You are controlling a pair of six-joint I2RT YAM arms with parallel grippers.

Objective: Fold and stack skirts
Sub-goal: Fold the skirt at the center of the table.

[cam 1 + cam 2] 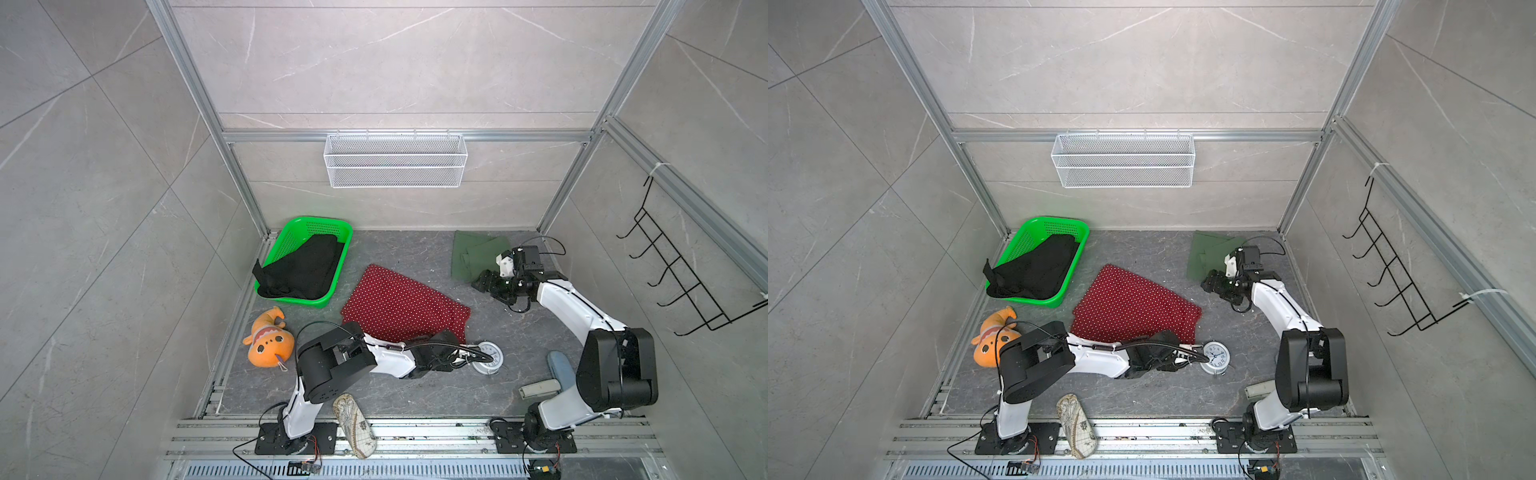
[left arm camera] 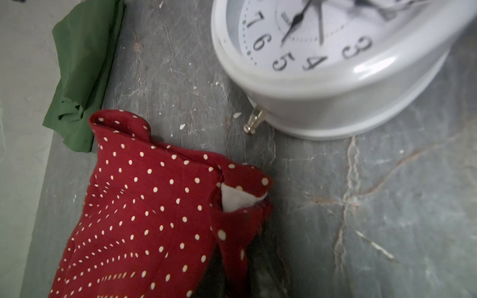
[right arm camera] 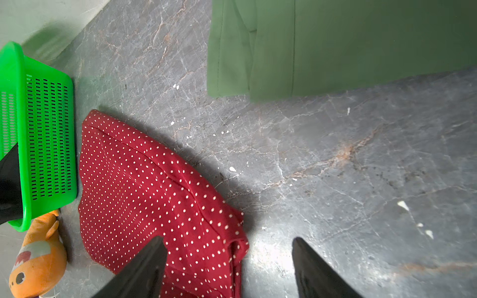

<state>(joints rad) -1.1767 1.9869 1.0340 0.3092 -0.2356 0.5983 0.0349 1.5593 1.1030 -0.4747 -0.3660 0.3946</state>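
Left end effector (image 1: pixel 457 349): together, clamped on the near corner of the red skirt (image 1: pixel 399 303). In the left wrist view the dotted cloth (image 2: pixel 144 206) gathers into the grip at the frame's edge and a white label shows in the fold.
Right end effector (image 3: pixel 227 240): apart, with nothing between its fingers (image 3: pixel 144 268). In both top views it hangs low over the table (image 1: pixel 415 386), just beside the near edge of the dark green skirt (image 1: pixel 473 257).
Red skirt: spread mostly flat in the middle of the table, between the green basket (image 1: pixel 316 219) and the dark green skirt, touching neither. Its near right corner is bunched up where it is gripped.
Dark green skirt: lying folded flat at the far right of the table, against the back wall. The right wrist view shows layered edges (image 3: pixel 335 46).
Black skirt (image 1: pixel 303 270): heaped inside the green basket at the far left, with one end draped over the basket's rim.
Alarm clock (image 1: pixel 490 357): white, its face turned upward, on the table just beside the gripped corner and close to the left end effector.
Orange plush toy (image 1: pixel 268 340): on the table's left edge, near the basket's front.
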